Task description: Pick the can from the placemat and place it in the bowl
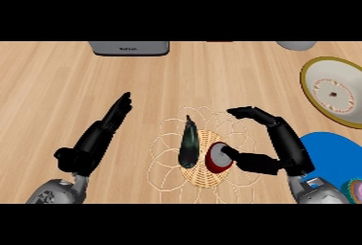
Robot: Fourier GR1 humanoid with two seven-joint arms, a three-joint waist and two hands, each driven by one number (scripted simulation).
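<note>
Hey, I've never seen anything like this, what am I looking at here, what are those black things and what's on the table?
This single view looks down from a humanoid robot's head onto a wooden counter. The black shapes are its two hands on grey forearms. The left hand rests open, fingers straight. The right hand has its thumb against a red can lying on a round woven placemat, beside a dark long vegetable. At the right edge sits a bowl with a yellowish rim. Nothing is lifted yet.

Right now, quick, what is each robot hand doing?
Left robot hand: open, fingers straight, holding nothing.
Right robot hand: fingers stretched out beyond the red can on the placemat, thumb against it; not lifted.
</note>
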